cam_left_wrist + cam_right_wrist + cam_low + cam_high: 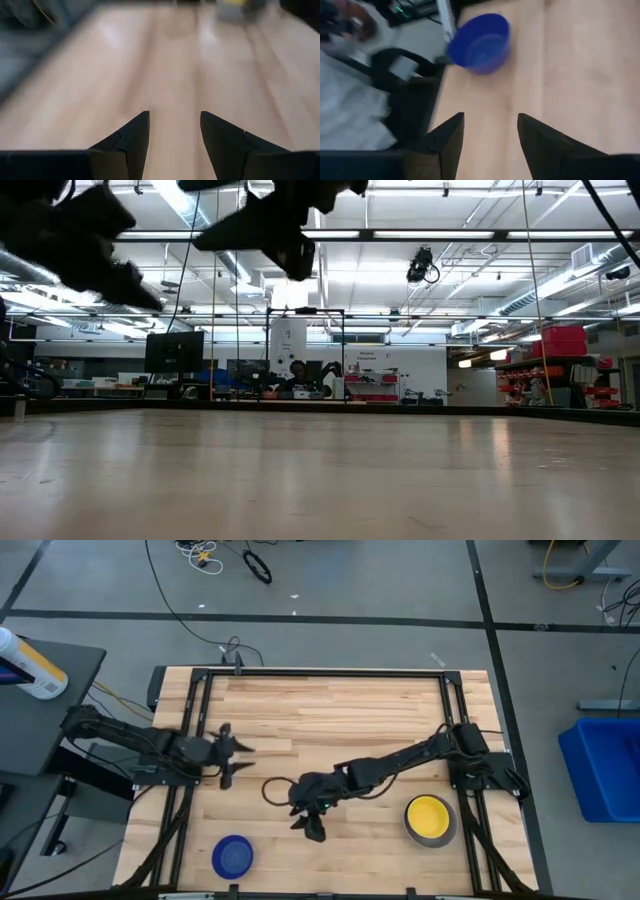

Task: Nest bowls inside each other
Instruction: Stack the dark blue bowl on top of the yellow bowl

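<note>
Two dark robot arms reached over a pale wooden table (330, 710) framed by black rails; the left gripper (240, 758) hung above the boards near the table's left edge, roughly midway along it, its two fingers (130, 140) spread apart with bare wood between them and nothing held; the right gripper (314, 830) stretched from its mount at the right edge toward the middle of the near half of the table, its fingers (447, 137) likewise parted and empty — the wrist view showed only wood in the gap. A dark blue bowl (232, 857) sat upright close to the near edge, toward the near-left corner, well apart from either gripper; seen from the right wrist, the same bowl (481, 42) stood right beside the table's edge, ahead of the open fingers. Near the right edge, a yellow bowl (431, 815) rested inside a grey bowl (411, 828) whose rim showed around it — the pair stood just beside the right arm's base frame. From table height the boards ran off toward a lit workshop with shelving and monitors, the arms showing only as dark shapes overhead; no bowl could be made out in that view.
</note>
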Available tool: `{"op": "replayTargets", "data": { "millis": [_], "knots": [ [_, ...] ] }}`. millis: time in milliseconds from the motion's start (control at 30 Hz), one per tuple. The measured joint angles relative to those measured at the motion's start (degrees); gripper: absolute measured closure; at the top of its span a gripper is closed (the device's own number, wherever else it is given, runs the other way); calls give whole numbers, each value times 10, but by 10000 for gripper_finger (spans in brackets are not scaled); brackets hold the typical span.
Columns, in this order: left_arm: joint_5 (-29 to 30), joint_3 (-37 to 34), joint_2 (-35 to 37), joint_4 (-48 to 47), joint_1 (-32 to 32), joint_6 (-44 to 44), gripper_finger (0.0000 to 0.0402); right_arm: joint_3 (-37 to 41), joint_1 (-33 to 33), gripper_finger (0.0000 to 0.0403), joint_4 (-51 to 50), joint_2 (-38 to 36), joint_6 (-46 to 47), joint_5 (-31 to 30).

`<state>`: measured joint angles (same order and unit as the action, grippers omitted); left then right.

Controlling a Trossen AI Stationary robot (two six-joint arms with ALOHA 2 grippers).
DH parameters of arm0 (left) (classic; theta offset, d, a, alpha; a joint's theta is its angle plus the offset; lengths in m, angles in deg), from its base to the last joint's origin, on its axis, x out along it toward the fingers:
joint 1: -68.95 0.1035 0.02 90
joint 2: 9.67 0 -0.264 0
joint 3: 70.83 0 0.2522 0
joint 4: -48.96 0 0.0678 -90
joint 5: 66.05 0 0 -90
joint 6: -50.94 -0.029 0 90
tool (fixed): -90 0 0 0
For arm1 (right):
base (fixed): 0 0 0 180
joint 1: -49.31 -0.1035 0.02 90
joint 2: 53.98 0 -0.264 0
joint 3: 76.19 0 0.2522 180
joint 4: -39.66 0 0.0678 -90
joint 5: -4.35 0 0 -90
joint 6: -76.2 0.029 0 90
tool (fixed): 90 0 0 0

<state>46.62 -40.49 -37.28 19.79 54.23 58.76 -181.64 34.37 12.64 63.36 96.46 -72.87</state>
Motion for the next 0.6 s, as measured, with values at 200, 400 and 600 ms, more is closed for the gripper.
{"op": "replayTargets", "data": {
  "millis": [200,400,600],
  "knots": [
    [-117,0,-20,-102,-57,161,219,1,-19,209,-73,-1,-38,-51],
    [-120,35,-48,-92,-187,266,219,20,-36,207,-105,-1,-37,-97],
    [-64,72,-140,-91,-321,385,219,21,-51,206,-114,-1,-22,-117]
  ]
}}
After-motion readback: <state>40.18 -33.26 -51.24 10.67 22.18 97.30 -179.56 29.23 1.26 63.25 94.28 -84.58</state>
